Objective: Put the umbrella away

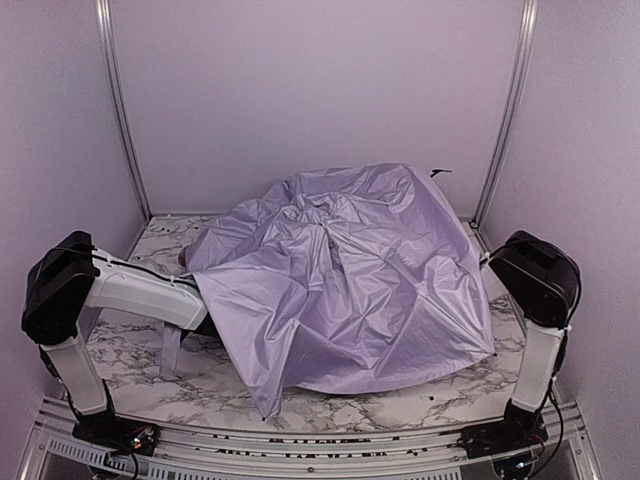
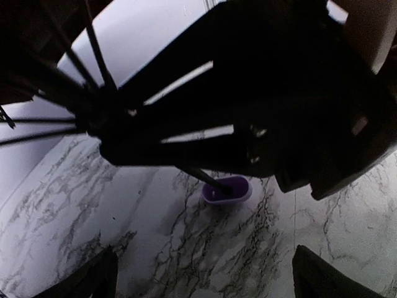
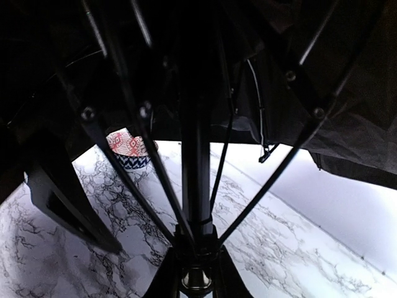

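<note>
Your umbrella is held half-collapsed above the table, canopy draped over both grippers. The right gripper clamps the shaft, likely to steady it; the left gripper stands wide, empty, near the handle.

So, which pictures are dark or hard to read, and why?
Top view: even light, sharp, soft sheen on the umbrella. Left wrist view: its black underside is near silhouette, the marble table bright. Right wrist view: the shaft is dark beside a glaring wall.
</note>
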Robot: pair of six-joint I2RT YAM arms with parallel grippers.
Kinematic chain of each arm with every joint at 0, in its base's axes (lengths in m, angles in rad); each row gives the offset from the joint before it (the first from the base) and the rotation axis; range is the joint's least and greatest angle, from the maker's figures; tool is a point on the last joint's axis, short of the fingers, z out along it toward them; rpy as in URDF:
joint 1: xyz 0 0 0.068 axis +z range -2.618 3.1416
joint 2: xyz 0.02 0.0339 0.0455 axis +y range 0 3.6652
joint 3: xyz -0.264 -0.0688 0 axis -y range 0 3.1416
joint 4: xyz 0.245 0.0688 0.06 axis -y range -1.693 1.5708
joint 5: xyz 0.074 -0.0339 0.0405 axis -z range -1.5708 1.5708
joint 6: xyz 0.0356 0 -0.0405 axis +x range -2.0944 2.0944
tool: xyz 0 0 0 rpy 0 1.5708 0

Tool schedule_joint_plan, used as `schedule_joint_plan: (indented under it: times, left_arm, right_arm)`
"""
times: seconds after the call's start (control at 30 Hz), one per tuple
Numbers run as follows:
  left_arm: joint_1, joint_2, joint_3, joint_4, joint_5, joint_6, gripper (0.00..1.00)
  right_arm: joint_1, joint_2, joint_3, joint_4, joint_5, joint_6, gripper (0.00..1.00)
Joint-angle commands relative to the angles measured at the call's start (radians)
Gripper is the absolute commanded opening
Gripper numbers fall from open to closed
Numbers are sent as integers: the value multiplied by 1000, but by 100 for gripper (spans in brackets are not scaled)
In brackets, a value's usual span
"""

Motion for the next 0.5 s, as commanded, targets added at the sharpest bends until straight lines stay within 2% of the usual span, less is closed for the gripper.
schedule_joint_plan:
  times: [0.0, 0.17, 0.47]
  left_arm:
    - [-56, -55, 78, -127, -89, 132, 99]
    - [-84, -89, 101, -160, -82, 152, 99]
    - [-100, -97, 58, -162, -28, 130, 99]
  right_arm:
    - [-39, -61, 30, -125, -49, 96, 0]
    - [-83, -163, 125, -129, -95, 175, 0]
    - [-221, -293, 342, -350, -109, 222, 0]
